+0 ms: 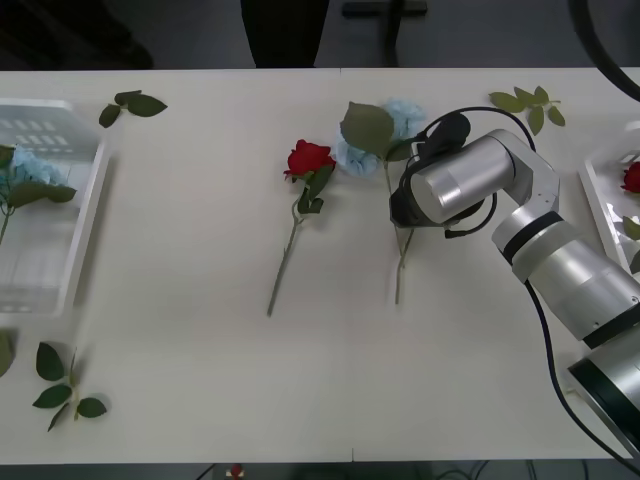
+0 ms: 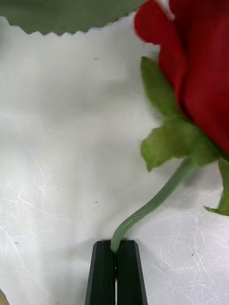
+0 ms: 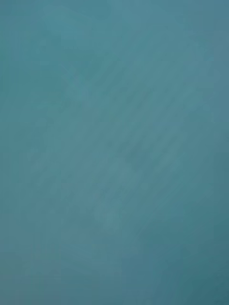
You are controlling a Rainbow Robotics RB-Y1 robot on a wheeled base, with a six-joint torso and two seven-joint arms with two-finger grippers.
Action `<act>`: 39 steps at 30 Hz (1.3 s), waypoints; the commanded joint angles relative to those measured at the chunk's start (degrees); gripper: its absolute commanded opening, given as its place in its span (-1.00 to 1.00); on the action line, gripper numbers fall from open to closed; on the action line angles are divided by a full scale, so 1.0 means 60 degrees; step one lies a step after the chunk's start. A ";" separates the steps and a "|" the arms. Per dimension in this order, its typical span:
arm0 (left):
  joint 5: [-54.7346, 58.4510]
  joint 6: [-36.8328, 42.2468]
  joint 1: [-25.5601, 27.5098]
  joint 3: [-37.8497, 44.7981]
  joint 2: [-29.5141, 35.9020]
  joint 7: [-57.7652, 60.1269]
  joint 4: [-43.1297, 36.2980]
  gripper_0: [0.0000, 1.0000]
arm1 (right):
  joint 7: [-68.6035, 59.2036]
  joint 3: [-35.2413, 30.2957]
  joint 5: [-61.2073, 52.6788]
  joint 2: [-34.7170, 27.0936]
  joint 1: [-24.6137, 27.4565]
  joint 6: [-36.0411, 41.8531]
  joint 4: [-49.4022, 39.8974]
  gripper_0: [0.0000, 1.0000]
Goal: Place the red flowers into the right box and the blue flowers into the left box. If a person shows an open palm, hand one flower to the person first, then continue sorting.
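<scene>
The white table (image 1: 200,380) spans the front view, and the right arm (image 1: 560,260) reaches in from the right edge, its silver wrist housing hanging over the middle-right of the table. The left box (image 1: 90,200), a clear tray at the table's left edge, holds a pale blue bloom (image 1: 25,170) with a leaf across it. The right box (image 1: 598,215), at the right edge, holds a red bloom (image 1: 631,177). Between the boxes three flowers lie flat. The blue flower (image 1: 400,120) lies with its head near the far edge and a broad leaf (image 1: 367,127) over it, its stem running under the wrist housing and out toward the near side. The red rose (image 1: 308,158) lies just to its left, head close beside the blue head, its stem slanting toward the near-left. Loose leaf sprigs lie at the far left (image 1: 133,103), far right (image 1: 528,103) and near left (image 1: 65,390). In the right wrist view the right gripper (image 2: 115,245) has its black fingers (image 2: 102,271) pressed together with barely a slit between them. A green stem is pinched at their tips. That stem curves up to the sepals of a red flower (image 2: 200,76) lying on the white surface. It is not the rose seen on the table but another, hidden under the wrist housing.
</scene>
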 commanded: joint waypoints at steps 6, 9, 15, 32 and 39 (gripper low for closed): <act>0.0231 -0.1163 -0.0107 -0.0206 0.0130 -0.0388 0.1239 -1.00 | -0.0335 -0.0006 0.0195 -0.0276 -0.0043 0.0631 -0.0612 -1.00; 0.0290 -0.1281 -0.0093 -0.0308 0.0144 -0.0403 0.1327 -1.00 | -0.0203 -0.0167 0.0165 -0.0672 -0.0028 0.1188 -0.1491 -1.00; 0.0510 -0.1281 0.0010 -0.0396 0.0130 -0.0417 0.1327 -1.00 | 0.0134 -0.0401 -0.0128 -0.1536 0.0060 0.1745 -0.3131 -1.00; 0.1623 -0.0885 0.0068 -0.0323 0.0232 -0.0871 0.0887 0.24 | 0.3884 -0.3536 -0.2545 -0.1785 0.1759 0.1496 -0.7277 -1.00; 0.1989 0.1312 -0.0034 -0.0001 0.0525 -0.0798 -0.1134 0.41 | 0.5452 -0.4620 -0.3775 -0.1492 0.1979 0.1481 -0.7584 -1.00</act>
